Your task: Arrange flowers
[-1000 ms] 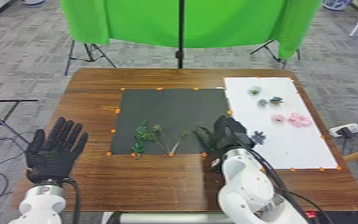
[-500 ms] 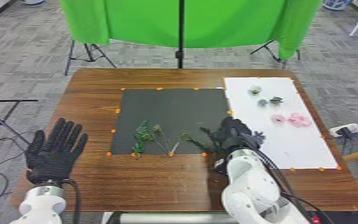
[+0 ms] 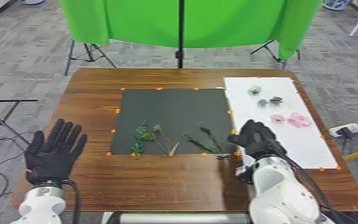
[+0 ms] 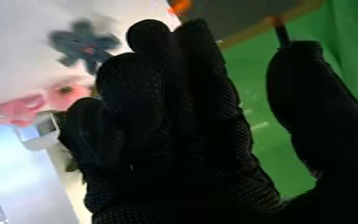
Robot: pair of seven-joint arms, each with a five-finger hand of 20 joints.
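Note:
My right hand [image 3: 257,135] is over the left edge of the white sheet in the head view. Its glove [image 4: 175,135] appears in the right wrist view with curled fingers, the thumb apart, nothing held. Dark green stems [image 3: 213,139] lie on the black sheet left of that hand; another green stem [image 3: 141,137] and a thin-stalked sprig [image 3: 165,140] lie farther left. Pink flowers [image 3: 298,120] and grey-blue flowers [image 3: 270,101] rest on the white sheet, with a pale flower [image 3: 254,90] above them. A blue-grey flower [image 4: 85,45] shows beside the fingers. My left hand [image 3: 55,152] is open at the table's left.
The black sheet [image 3: 171,107] and white sheet [image 3: 246,82] are side by side on the brown table [image 3: 149,185], with orange markers along their edges. Beyond the table's far edge stand a green cloth [image 3: 140,22] and a black stand pole [image 3: 181,35].
My right hand has moved right, from the black sheet's edge onto the white sheet, uncovering the dark stems it was over. My left hand stays practically where it was.

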